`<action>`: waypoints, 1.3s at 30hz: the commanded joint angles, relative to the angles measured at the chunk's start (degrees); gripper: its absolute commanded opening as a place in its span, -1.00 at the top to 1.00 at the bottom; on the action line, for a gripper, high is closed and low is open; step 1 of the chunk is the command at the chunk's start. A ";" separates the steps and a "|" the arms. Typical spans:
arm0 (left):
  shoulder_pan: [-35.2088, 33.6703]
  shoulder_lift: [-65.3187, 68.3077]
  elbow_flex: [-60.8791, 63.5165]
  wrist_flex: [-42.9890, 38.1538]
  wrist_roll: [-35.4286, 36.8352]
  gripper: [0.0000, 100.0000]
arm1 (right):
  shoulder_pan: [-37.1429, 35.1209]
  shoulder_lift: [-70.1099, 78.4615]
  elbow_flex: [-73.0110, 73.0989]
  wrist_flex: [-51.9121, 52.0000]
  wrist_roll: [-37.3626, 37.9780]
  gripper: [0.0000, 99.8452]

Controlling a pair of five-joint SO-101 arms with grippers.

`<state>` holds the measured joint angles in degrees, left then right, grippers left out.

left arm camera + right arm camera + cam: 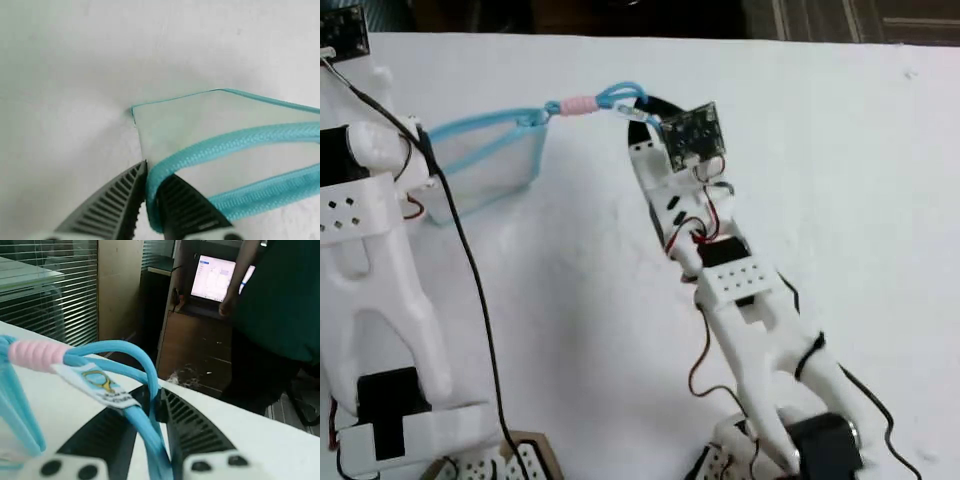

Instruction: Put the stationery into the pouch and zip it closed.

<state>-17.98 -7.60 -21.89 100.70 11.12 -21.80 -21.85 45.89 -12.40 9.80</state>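
The left gripper (146, 172) was clamped on the end of the teal zipper tape (225, 142), its ribbed fingers (112, 207) pressed against either side of the fabric at the corner of the clear pouch (488, 165). From that pinch two runs of tape fanned away from the fingertips and stood apart from each other, with the transparent wall of the pouch just beyond them, lying flat on the white table (840, 150). At the far end of the pouch from the left gripper, the right gripper (159, 397) was closed on the blue pull loop (117, 347), the cord passing down between its two black fingers and arching up just above their tips. A pink wrap (35, 354) bound the cord a little beyond the right gripper, on the pouch side, and a small white tag (95, 384) hung against the loop right at the fingertips. In the high view the pouch was stretched between the two grippers, the loop and pink wrap in line with its zipper.
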 commanded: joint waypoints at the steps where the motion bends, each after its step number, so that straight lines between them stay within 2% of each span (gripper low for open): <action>1: 0.22 -0.75 -2.02 -0.70 -0.26 0.95 | 1.19 -6.90 -0.79 0.57 -0.53 0.97; 6: 0.22 -0.48 -2.02 -0.88 -0.26 0.95 | 2.15 -14.37 -0.44 2.51 -0.44 0.97; 13: 0.22 -0.48 -2.02 -0.88 -0.26 0.95 | -0.92 -24.31 -0.44 24.40 -0.53 0.97; 16: 0.22 -0.48 -2.02 -0.88 -0.26 0.95 | -1.27 -27.56 -0.35 29.49 -0.62 0.97; 22: 0.22 -0.48 -2.02 -0.88 -0.26 0.95 | -3.03 -34.51 0.79 30.20 -0.62 0.97; 30: 0.31 -0.48 -2.02 -0.88 -0.26 0.95 | -16.13 -46.11 8.53 27.56 -0.62 0.97; 39: 0.31 -0.48 -2.02 -0.70 -0.26 0.95 | -16.66 -48.48 9.41 24.13 -0.62 0.97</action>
<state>-17.98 -7.60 -21.89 100.70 11.12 -38.07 -69.05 55.82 12.92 9.80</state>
